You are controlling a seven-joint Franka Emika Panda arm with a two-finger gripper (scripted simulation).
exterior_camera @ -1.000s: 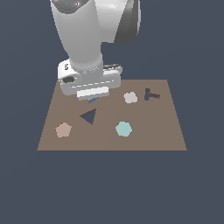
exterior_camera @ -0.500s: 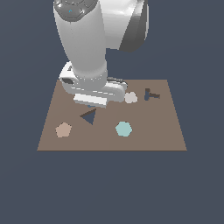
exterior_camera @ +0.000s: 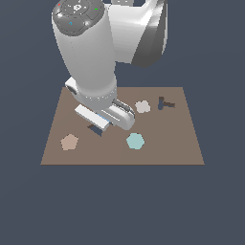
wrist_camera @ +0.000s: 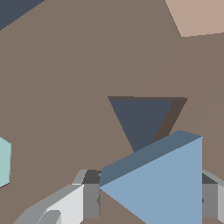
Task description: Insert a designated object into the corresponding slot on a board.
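Observation:
In the wrist view the light-blue triangle piece (wrist_camera: 166,183) fills the foreground, held between my fingers (wrist_camera: 89,199), and it hangs just short of the dark navy triangular slot (wrist_camera: 142,120) in the brown board (wrist_camera: 65,87). My gripper (wrist_camera: 151,199) is shut on the piece. In the exterior view the arm's hand (exterior_camera: 103,115) hovers low over the board (exterior_camera: 167,139) and covers most of the slot (exterior_camera: 94,129); the piece itself is mostly hidden there.
A tan pentagon (exterior_camera: 70,142), a pale teal hexagon (exterior_camera: 135,141), a pale flower-like shape (exterior_camera: 142,106) and a dark T-shaped cut-out (exterior_camera: 165,103) lie on the board. The big arm body looms over the board's left half.
The hand has moved along the board toward the triangular slot and now covers most of it. The other shapes have not moved.

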